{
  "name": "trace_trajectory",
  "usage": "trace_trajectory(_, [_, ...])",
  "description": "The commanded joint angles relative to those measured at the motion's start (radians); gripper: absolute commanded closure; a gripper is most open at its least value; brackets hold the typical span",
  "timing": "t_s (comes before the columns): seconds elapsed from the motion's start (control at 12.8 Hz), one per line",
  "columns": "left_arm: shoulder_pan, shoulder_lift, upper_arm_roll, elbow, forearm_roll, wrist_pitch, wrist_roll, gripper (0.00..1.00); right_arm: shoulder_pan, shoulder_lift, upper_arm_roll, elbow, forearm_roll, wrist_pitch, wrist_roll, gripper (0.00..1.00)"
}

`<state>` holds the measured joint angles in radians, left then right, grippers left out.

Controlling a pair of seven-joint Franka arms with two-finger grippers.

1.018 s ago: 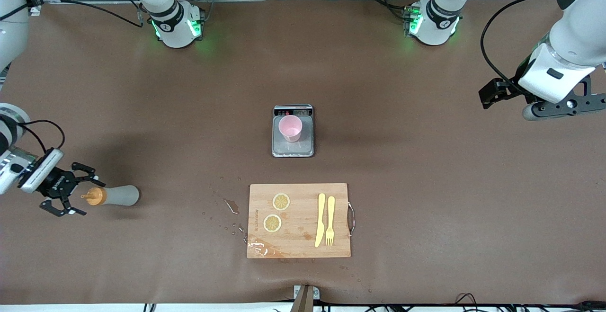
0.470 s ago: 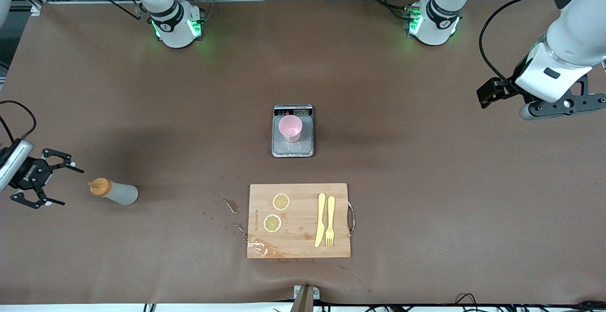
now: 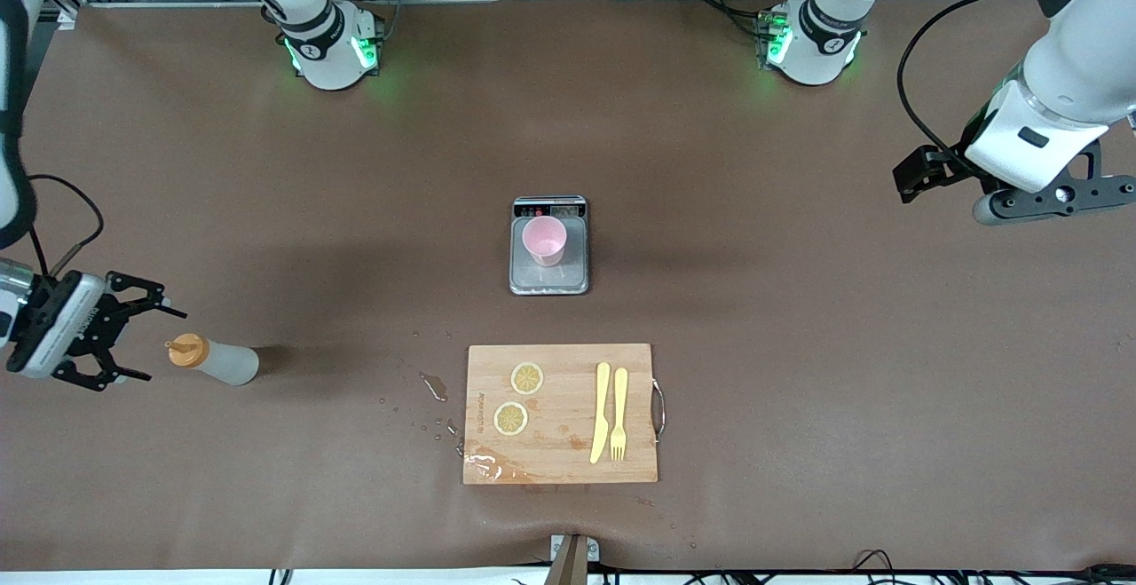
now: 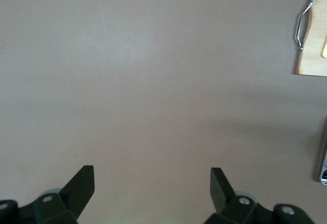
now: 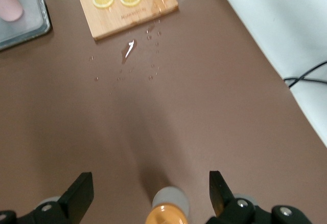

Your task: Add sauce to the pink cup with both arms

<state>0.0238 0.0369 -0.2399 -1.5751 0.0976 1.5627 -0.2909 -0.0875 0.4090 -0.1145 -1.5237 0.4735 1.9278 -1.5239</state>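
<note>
Reading clock positions off the front view, with the pink cup (image 3: 543, 239) as the middle of the dial.

Starting out around 8 o'clock: got the right gripper (image 3: 158, 343) well above the table (image 3: 799, 372), jaws spread wide, clamped on nothing. Just beside it, also about 8 o'clock, found the sauce bottle (image 3: 222, 361) on the table with its orange cap end toward those jaws but not touching them. Hard to call whether upright or on its side.

At dead centre, spotted the cup upright on the scale (image 3: 572, 276), well apart from the bottle. Can't make out any sauce inside; looks plain pink from up here.

At 6 o'clock, got a cutting board (image 3: 559, 443) with lemon slices and cutlery.

Over near 3 o'clock, got the left gripper (image 4: 153, 178) waiting above bare table, jaws apart too.

As for progress, can't settle it. Fits a bottle about to be grabbed just as well as one squeezed and put back down.
</note>
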Motion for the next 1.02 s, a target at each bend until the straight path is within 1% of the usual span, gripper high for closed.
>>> trace_trajectory(0.0, [0.005, -0.009, -0.006, 0.006, 0.025, -0.010, 0.002, 0.00, 0.017, -0.128, 0.021, -0.097, -0.136, -0.016, 0.166, 0.00])
trace_trajectory(0.08, [0.005, -0.011, -0.006, 0.007, 0.025, -0.010, 0.006, 0.00, 0.015, -0.194, 0.039, -0.168, -0.174, -0.021, 0.259, 0.00])
trace_trajectory(0.16, [0.005, -0.011, -0.006, 0.009, 0.025, -0.010, 0.001, 0.00, 0.005, -0.247, 0.067, -0.215, -0.221, -0.024, 0.369, 0.00])
trace_trajectory(0.23, [0.004, -0.014, -0.007, 0.009, 0.025, -0.010, -0.004, 0.00, -0.003, -0.283, 0.082, -0.237, -0.255, -0.042, 0.443, 0.00])
trace_trajectory(0.31, [0.004, -0.017, -0.007, 0.009, 0.025, -0.012, -0.005, 0.00, -0.006, -0.297, 0.084, -0.237, -0.263, -0.074, 0.500, 0.00])
trace_trajectory(0.55, [0.007, -0.026, -0.003, 0.012, 0.025, -0.012, 0.009, 0.00, -0.014, -0.363, 0.082, -0.237, -0.309, -0.110, 0.685, 0.00])
trace_trajectory(0.78, [0.010, -0.042, 0.011, 0.012, 0.025, -0.012, 0.012, 0.00, -0.009, -0.412, 0.082, -0.231, -0.319, -0.211, 1.000, 0.00])
trace_trajectory(0.94, [0.033, -0.045, 0.010, 0.012, 0.021, -0.012, 0.035, 0.00, 0.000, -0.418, 0.082, -0.214, -0.320, -0.272, 1.230, 0.00])
